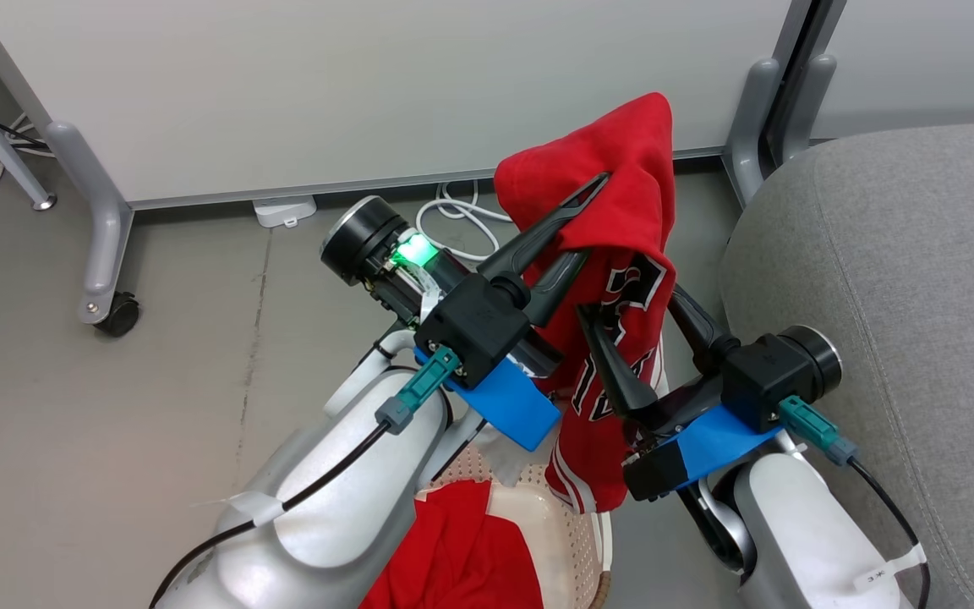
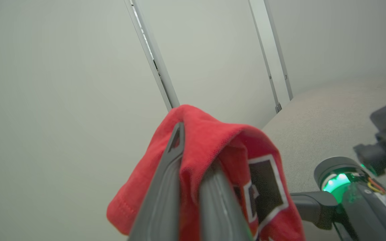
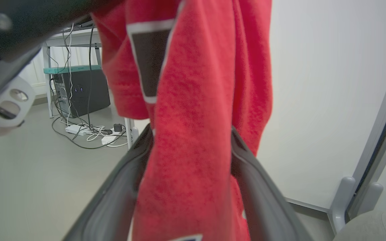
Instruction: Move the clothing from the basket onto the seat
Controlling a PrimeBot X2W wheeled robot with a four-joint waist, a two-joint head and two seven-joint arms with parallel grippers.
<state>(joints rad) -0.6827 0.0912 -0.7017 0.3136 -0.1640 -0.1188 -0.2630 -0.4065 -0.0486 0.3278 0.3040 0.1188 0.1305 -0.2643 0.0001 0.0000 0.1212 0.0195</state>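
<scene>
We log left claw point(image 1: 590, 218) clamped on the jersey point(image 1: 632, 152) at its top fold; right claw point(image 1: 629, 303) spread wide around the hanging cloth. The basket point(image 1: 578, 526) sits below both; the seat point(image 1: 893, 279) is beside right claw.

Pale grey floor point(image 1: 115, 406), smooth, with one thin crack line. White partition panels point(image 1: 369, 85) close the far side on grey tubular legs point(image 1: 102, 237), the left one ending in a black caster point(image 1: 119, 315). A white power adapter point(image 1: 284, 210) and a looped white cable point(image 1: 462, 222) lie at the panel's foot. Off to the side stands a metal-framed desk point(image 3: 74, 39) with a teal shelf point(image 3: 74, 69), a dark computer tower point(image 3: 85, 90) beneath and tangled cords point(image 3: 89, 134) on the floor; the light is even and soft.
</scene>
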